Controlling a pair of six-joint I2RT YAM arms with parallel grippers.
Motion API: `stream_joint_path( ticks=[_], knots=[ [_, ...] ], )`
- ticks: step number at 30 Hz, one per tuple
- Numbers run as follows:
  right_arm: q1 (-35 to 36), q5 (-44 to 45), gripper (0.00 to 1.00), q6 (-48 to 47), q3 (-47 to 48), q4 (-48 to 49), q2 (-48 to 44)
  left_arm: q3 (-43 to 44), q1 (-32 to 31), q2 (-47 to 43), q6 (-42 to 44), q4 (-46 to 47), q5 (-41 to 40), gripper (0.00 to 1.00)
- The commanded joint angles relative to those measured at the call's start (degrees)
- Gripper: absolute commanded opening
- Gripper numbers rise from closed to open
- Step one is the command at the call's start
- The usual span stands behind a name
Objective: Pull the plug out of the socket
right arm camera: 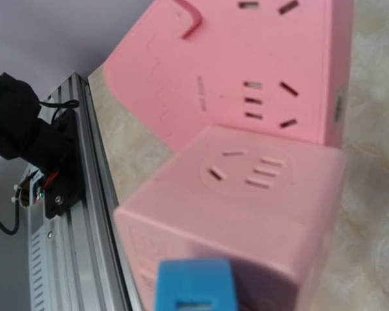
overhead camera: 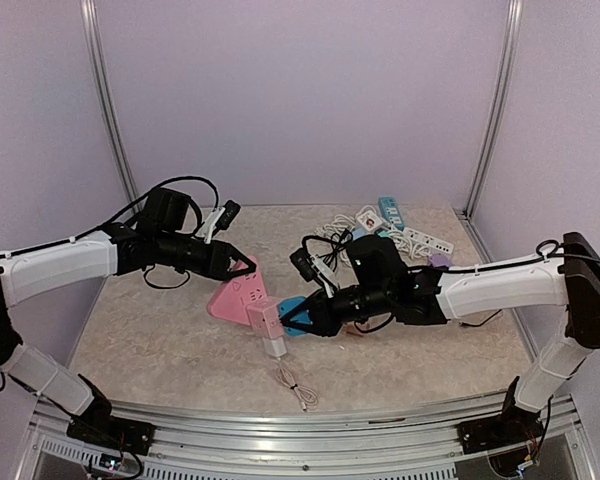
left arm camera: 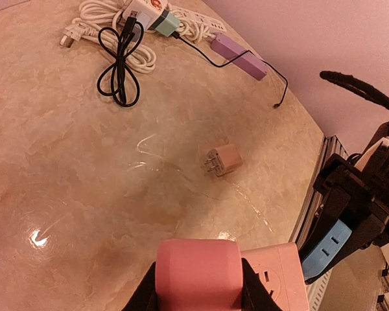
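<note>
Can see only part of the socket (left arm camera: 198, 272) from the left wrist, cut at the lower edge and covering most of the left gripper (left arm camera: 198, 303). From the right wrist, only a blurred blue part of the plug in the right gripper (right arm camera: 193, 285).

The socket block (overhead camera: 232, 298) is strong pink, and the cube adapter (overhead camera: 264, 320) beside it is a paler pink. The plug (overhead camera: 293, 314) is light blue. The surface (overhead camera: 150, 340) is beige with a marbled cream pattern. The cables (left arm camera: 122, 58) are white and black, one power strip (left arm camera: 240, 57) is lilac, and a small charger (left arm camera: 223, 159) is peach.
</note>
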Motion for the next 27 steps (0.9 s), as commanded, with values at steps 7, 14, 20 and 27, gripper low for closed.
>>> stream_joint_path(
  ticks=[7,14,20,27],
  knots=[
    [-0.2,-3.4,0.0,0.2,1.3,0.6,-0.5,2.0,2.9,-0.7,0.8,1.9,1.2,0.0],
    [-0.2,-3.3,0.0,-0.3,1.1,0.4,-1.1,2.3,6.6,1.9,-2.8,3.0,7.0,0.0],
    [-0.3,-3.3,0.0,-0.4,1.0,0.2,-1.2,2.4,7.5,3.1,-3.6,2.9,7.8,0.0],
    [-0.3,-1.3,0.0,-0.5,0.9,0.3,-2.1,2.3,7.5,2.9,-3.6,3.2,7.8,0.0]
  ],
)
